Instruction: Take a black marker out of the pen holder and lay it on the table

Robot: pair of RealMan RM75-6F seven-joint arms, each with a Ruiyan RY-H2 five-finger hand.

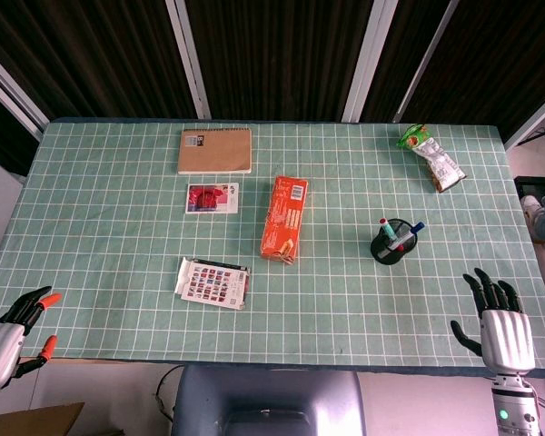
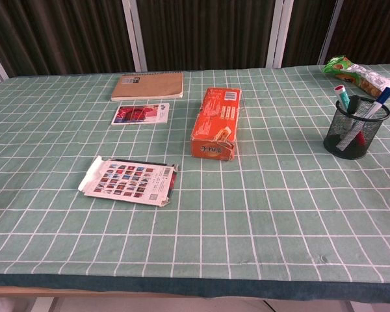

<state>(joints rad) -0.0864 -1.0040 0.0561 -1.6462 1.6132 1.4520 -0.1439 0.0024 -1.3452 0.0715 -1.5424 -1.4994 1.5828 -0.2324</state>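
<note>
While both hands sit at the near edge of the desk (image 1: 345, 336) with nothing in them, the step in hand is the reach toward the pen holder (image 1: 392, 242), a black mesh cup standing toward the right side of the desk, well apart from either hand. The right hand (image 1: 498, 313) is the nearer 1, with its fingers spread and empty; the left hand (image 1: 14, 325) rests far to the left of the pen holder, also holding nothing, its fingers apart. Markers lean out of the pen holder: a red-capped 1 (image 2: 342, 95) and a blue-capped 1 (image 2: 382, 97) show clearly, and whether a black marker stands among them I cannot tell from either view. I judge the right hand should approach from above, pick out the black cap before closing, and pinch it near the top, lifting straight up so the light mesh cup does not tip or drag. Bare desk just beside the pen holder, on the side away from the snack bag (image 1: 430, 156), looks a fair place to lay the marker flat.
</note>
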